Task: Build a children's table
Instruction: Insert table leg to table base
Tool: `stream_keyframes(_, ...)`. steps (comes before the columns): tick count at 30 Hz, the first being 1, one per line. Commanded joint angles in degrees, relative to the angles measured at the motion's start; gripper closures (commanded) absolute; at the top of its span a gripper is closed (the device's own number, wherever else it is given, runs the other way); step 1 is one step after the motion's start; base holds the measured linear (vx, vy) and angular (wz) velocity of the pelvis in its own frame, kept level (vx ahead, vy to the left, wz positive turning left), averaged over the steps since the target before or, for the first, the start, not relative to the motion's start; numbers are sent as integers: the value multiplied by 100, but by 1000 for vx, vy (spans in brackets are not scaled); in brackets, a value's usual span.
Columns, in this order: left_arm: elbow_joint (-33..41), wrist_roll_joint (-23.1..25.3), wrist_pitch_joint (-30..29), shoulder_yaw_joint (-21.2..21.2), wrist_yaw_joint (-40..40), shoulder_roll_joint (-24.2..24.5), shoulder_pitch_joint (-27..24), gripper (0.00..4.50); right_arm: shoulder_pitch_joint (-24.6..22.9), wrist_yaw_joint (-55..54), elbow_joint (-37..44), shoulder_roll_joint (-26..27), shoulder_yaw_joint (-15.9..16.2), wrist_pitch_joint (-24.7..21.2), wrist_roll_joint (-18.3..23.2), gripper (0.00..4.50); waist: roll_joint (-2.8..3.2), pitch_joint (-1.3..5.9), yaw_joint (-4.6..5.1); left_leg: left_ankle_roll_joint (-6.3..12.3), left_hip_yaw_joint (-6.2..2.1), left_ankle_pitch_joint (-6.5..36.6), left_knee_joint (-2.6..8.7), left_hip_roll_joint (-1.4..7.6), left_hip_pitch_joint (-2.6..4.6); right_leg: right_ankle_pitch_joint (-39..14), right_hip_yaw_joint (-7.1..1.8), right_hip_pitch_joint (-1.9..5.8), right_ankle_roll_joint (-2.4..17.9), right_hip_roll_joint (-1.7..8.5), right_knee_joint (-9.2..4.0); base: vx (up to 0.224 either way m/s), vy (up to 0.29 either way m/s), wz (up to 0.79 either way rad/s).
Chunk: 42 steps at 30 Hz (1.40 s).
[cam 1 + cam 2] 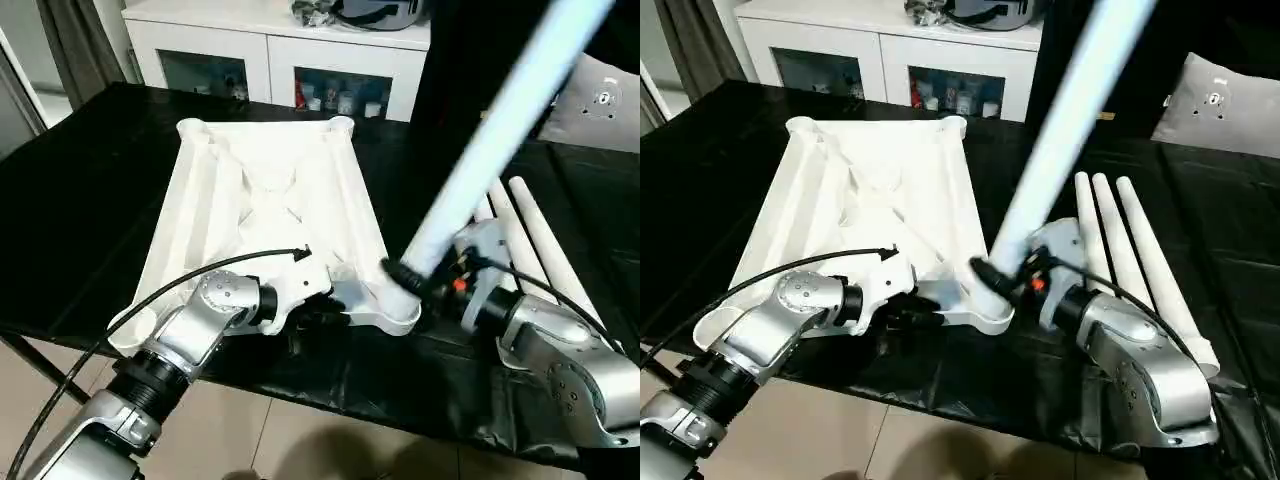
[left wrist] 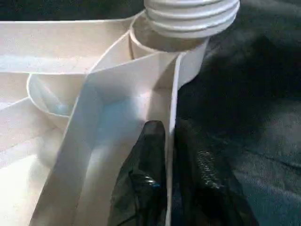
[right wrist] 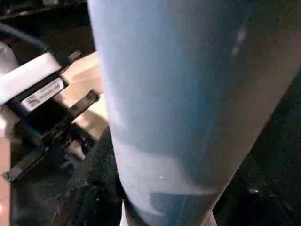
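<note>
Left end effector (image 2: 171,155) pinching the children's tabletop (image 1: 270,190) rim, right end effector (image 1: 405,275) gripping the leg (image 1: 480,150): keep it square to the corner socket (image 1: 390,300).

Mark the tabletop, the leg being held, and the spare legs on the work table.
tabletop (image 1: 265,190), left eye view, ribbed underside
held leg (image 1: 490,150), left eye view, mid shaft
spare legs (image 1: 1130,250), right eye view, middle leg's shaft

One tabletop (image 1: 270,190), apparently four legs (image 1: 1110,235).
</note>
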<state>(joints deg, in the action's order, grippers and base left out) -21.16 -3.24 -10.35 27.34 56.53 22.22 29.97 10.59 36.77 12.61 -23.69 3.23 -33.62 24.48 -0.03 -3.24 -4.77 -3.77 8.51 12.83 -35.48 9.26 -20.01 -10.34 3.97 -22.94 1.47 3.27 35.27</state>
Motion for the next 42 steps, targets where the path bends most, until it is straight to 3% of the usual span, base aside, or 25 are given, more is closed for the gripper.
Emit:
stream_keyframes(1,-156,199,-53,72,9,115,-7,437,131,-2,-43,-48,23,-35,-79,261,-14,331,-4,76,-90,868,491,335,-32,-2188,-334,319,655,538,-545,0,0,0)
stream_keyframes(7,-135,281,-58,98,113,176,-4,450,320,101,-221,-186,130,-140,-169,261,-21,351,13,119,-86,641,476,341,-52,-1635,-340,337,839,530,-479,0,0,0)
stream_keyframes(8,-146,300,-53,102,133,175,1,450,362,121,-268,-219,153,-166,-180,261,-49,352,18,123,-81,636,474,340,-51,-1630,-338,340,845,530,-479,0,0,0)
stream_keyframes(19,-262,455,330,78,183,159,26,450,603,319,-534,-297,254,-213,-214,261,-41,342,41,141,-82,704,477,344,-45,-1957,-335,327,771,538,-512,0,0,0)
stream_keyframes(23,-235,376,-10,-55,49,83,28,450,545,303,-618,-245,240,-135,-211,261,-39,342,44,135,-74,702,473,345,-38,-1886,-336,319,830,539,-503,0,0,0)
stream_keyframes(25,-261,437,28,-15,101,100,30,394,512,292,-661,-207,228,-118,-227,261,-40,335,30,130,-76,759,478,340,-43,-2051,-335,323,796,546,-528,0,0,0)
stream_keyframes(28,-368,544,163,31,62,115,41,391,519,274,-678,-187,226,-114,-235,261,-31,328,38,135,-79,835,483,333,-37,-2179,-329,312,717,537,-554,0,0,0)
stream_keyframes(31,-447,581,222,57,77,121,50,348,526,257,-687,-169,221,-109,-243,261,-30,328,39,123,-79,858,486,332,-38,-2301,-332,308,659,538,-566,0,0,0)
stream_keyframes(37,-519,581,204,31,102,70,61,347,532,238,-691,-132,211,-96,-253,261,-19,325,36,108,-85,923,493,333,-31,-2389,-330,296,640,542,-577,0,0,0)
stream_keyframes(38,-536,581,209,22,110,57,64,377,532,243,-693,-133,210,-94,-256,261,-24,327,38,111,-84,918,490,329,-33,-2397,-328,297,634,540,-579,0,0,0)
stream_keyframes(42,-635,617,256,48,151,30,94,397,567,240,-732,-140,199,-81,-273,261,-22,323,34,120,-85,945,497,331,-28,-2493,-326,288,594,541,-594,0,0,0)
